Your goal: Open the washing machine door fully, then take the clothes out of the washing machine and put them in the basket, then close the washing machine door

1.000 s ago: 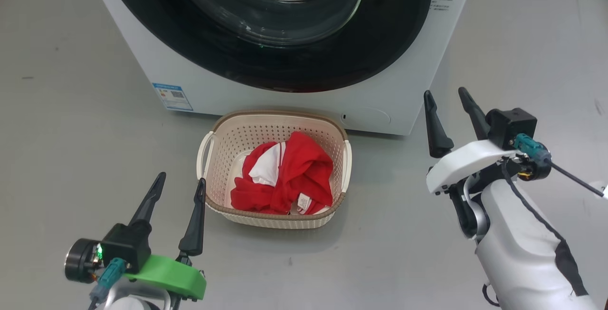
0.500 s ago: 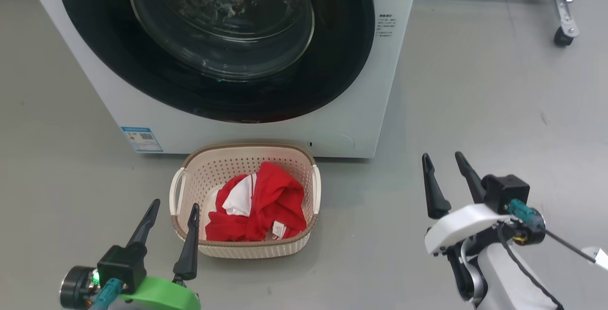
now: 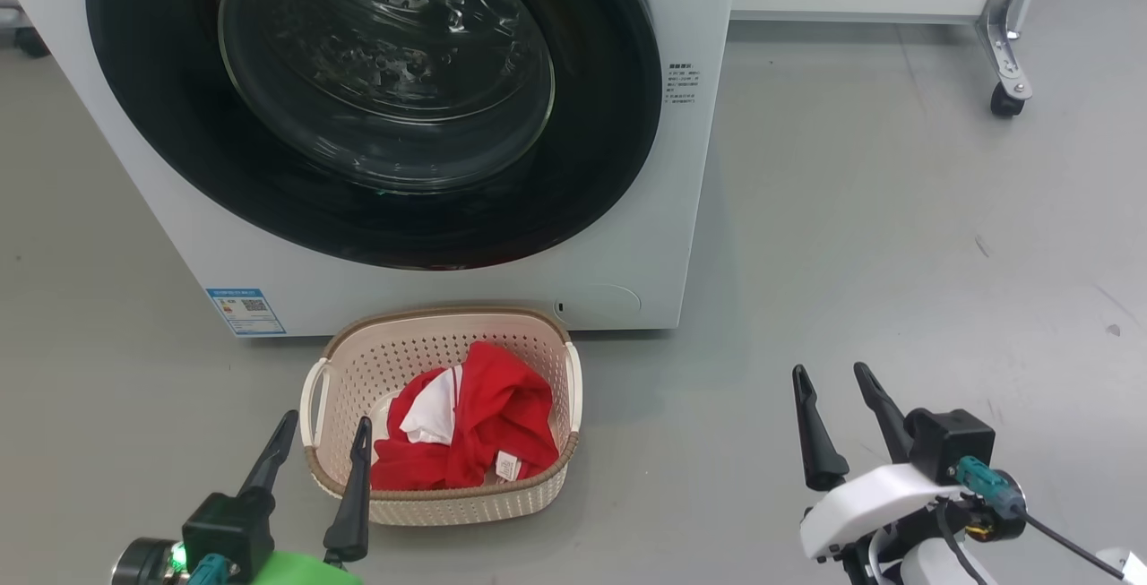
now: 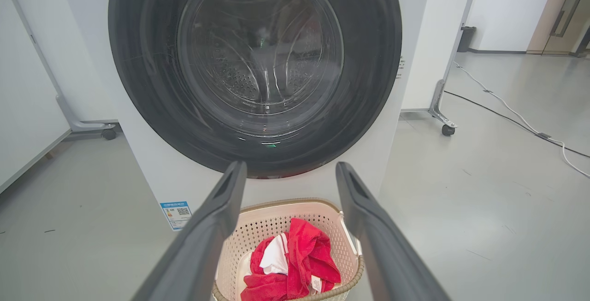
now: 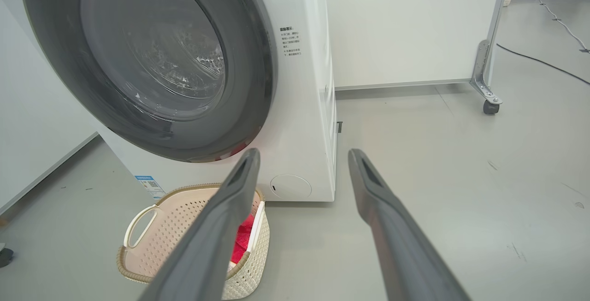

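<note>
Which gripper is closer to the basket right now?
Left. The left gripper is open at the basket's near-left corner; the right gripper is open too, well off to the basket's right.

clothes [image 3: 475,428] in basket [image 3: 444,500] before washing machine [image 3: 645,236].

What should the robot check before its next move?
1. Washing machine door shut: flat against the washing machine, ok.
2. Door latched: cannot tell.
3. Clothes in the basket: red pile inside, ok.
4. Drum empty: no red seen through the glass, ok.
5. Left end effector: open and empty, ok.
6. Right end effector: open and empty, away from the basket, ok.
</note>
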